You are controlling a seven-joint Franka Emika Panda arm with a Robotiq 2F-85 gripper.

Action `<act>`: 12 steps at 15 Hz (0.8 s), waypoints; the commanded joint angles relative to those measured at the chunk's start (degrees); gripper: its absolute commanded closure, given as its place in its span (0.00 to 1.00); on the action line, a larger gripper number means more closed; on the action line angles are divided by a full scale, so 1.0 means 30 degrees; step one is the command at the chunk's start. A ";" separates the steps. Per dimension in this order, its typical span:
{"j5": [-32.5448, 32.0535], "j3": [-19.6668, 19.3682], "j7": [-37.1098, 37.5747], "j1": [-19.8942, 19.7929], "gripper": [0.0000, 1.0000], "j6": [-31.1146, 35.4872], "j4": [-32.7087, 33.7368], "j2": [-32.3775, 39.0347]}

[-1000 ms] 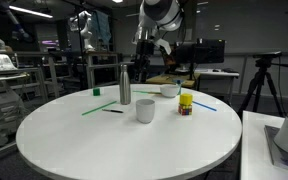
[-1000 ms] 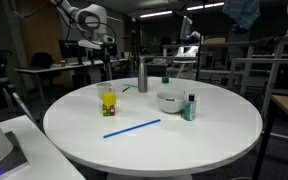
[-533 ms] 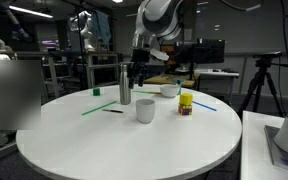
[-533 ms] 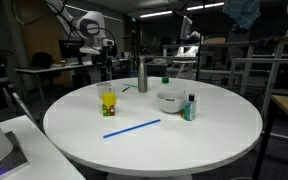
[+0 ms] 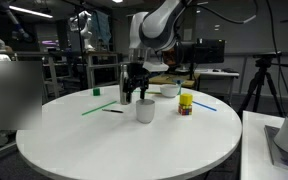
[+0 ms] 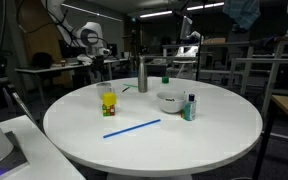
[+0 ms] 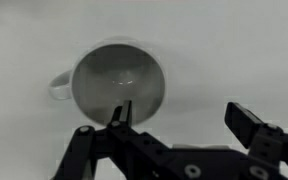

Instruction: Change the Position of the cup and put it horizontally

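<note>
Exterior inspection: within the last second the arm has descended from well above the table [image 5: 74, 140], and the gripper [image 5: 137, 97] now hangs close over the cup [image 5: 145, 111]. The cup stands upright near the middle of the table, just right of and nearer than the steel bottle [image 5: 123, 78] and left of the yellow container [image 5: 186, 103]. The cup, the bottle, the container and the white bowl [image 5: 170, 91] further back have not shifted. No contact with the cup can be confirmed in this view. In an exterior view from elsewhere, the arm [image 6: 88, 37] is again lower than before, at the far left behind the table. The gripper is too small there to read its opening, but the cup can be made out. Wrist view: the cup [image 7: 119, 85] is seen from straight above with its mouth open to the camera, so it is upright, and a small loop projects from its left side. The gripper [image 7: 184, 118] is spread wide and holds nothing. One fingertip [image 7: 121, 112] lies over the near rim, and the other is well off to the right, clear of the cup. Assessment: the approach is nearly finished, and the grasp, the relocation and the laying flat are all outstanding. The cup sits left of the gripper's centre line, so a small correction or a rim grip looks necessary before closing.
</note>
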 commanded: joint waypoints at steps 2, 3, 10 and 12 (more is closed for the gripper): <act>-0.0529 -0.0423 0.1961 0.0618 0.00 -0.0726 0.1119 0.1135; -0.0425 -0.0416 0.2088 0.0627 0.00 -0.0839 0.1200 0.1273; -0.0195 -0.0501 0.2380 0.0565 0.30 -0.1156 0.1713 0.1785; -0.0195 -0.0535 0.2391 0.0560 0.45 -0.1216 0.1774 0.1797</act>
